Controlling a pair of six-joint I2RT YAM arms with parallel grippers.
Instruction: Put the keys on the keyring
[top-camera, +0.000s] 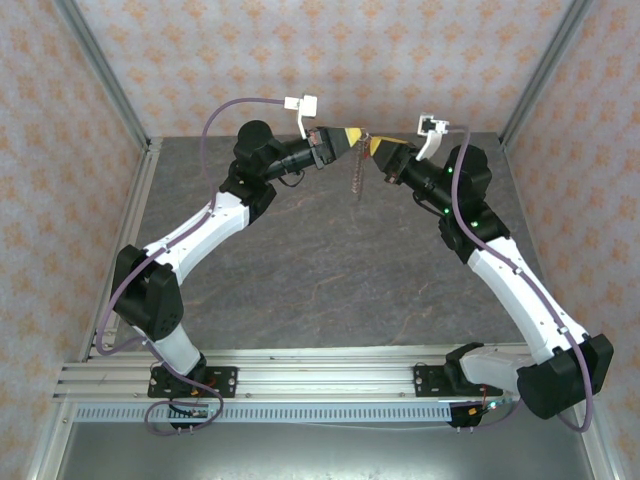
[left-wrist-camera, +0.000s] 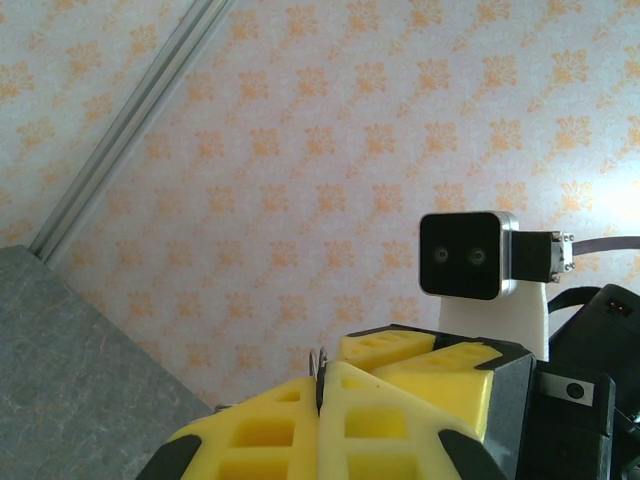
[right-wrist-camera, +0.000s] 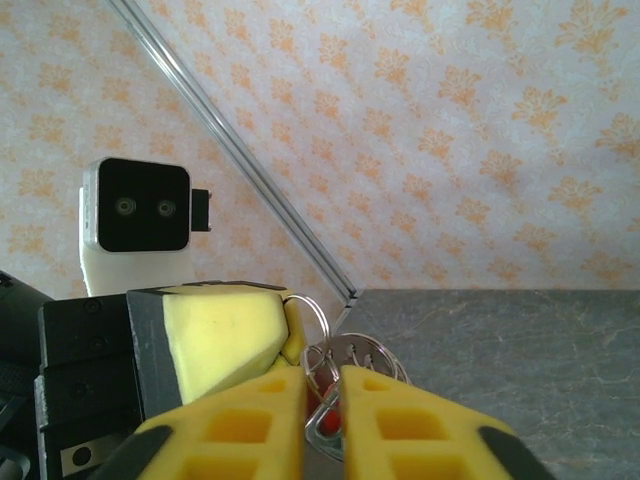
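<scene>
Two grippers nose to nose, high above the back of the table (top-camera: 300, 260)!
The left gripper (left-wrist-camera: 320, 385) is clenched tight on the keyring (top-camera: 358, 172): a sliver of the metal loop pokes up between its yellow fingers, and the beaded fringe dangles free over the grey surface. The right gripper (right-wrist-camera: 322, 382) faces it, fingers pinched in on the keys (right-wrist-camera: 326, 415), with the little red piece sitting right in the narrow gap, just beside the loop.

I record a grey mottled tabletop (top-camera: 330, 270) beneath me. Walls (top-camera: 400, 50) papered cream with orange floral motifs enclose it at left, back and right. A silver metal post (top-camera: 102, 65) stands in each back corner, meeting the tabletop's edge.
</scene>
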